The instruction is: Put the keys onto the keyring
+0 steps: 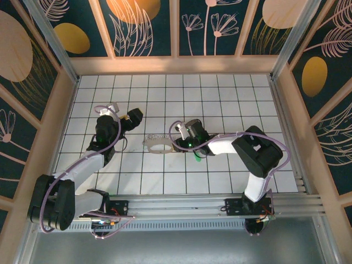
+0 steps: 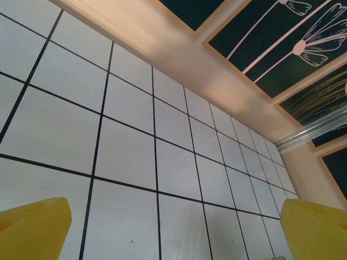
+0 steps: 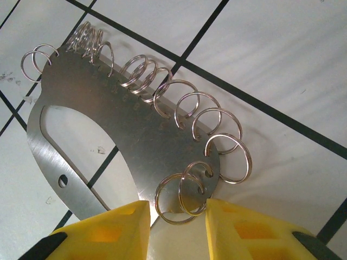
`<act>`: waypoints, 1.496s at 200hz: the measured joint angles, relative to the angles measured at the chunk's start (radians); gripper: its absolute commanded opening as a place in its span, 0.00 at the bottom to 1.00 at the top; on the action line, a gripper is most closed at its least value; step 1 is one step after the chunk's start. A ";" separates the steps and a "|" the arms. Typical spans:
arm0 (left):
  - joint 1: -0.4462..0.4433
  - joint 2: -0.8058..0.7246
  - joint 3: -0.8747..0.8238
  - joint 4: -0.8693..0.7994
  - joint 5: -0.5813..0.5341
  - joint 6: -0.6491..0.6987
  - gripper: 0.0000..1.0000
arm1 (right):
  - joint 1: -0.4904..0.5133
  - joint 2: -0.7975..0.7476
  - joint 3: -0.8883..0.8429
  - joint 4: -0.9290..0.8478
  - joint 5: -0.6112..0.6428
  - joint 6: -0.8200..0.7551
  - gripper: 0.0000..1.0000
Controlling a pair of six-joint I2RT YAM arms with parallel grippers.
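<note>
Keyring (image 1: 159,147) (image 3: 135,135): a flat silvery horseshoe-shaped plate lying on the white tiled table (image 1: 231,99), near its middle. In the right wrist view many small split rings (image 3: 227,157) hang through holes along its curved rim. Keys (image 1: 197,156): one small green-headed piece lies on a tile close to the keyring, on the near side of the right wrist; it is too small to show detail. Right gripper (image 1: 176,144) (image 3: 178,219): at the keyring's right end, its yellow fingers (image 3: 114,233) partly apart and straddling the plate's tip and a pair of split rings. Whether the fingers clamp them cannot be told. Left gripper (image 1: 132,116) (image 2: 173,233): left of the keyring and farther back, clear of it. Its jaws are spread wide, with bare tiles between them.
</note>
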 measured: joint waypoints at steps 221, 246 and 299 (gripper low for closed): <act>0.000 -0.006 -0.012 0.001 0.000 0.000 0.99 | 0.044 -0.021 0.030 -0.053 0.101 0.050 0.36; 0.000 -0.006 -0.012 0.001 0.000 0.000 0.99 | 0.044 -0.013 0.032 -0.053 0.103 0.050 0.36; 0.000 -0.006 -0.012 0.001 0.000 0.000 0.99 | 0.044 -0.011 0.032 -0.053 0.120 0.050 0.34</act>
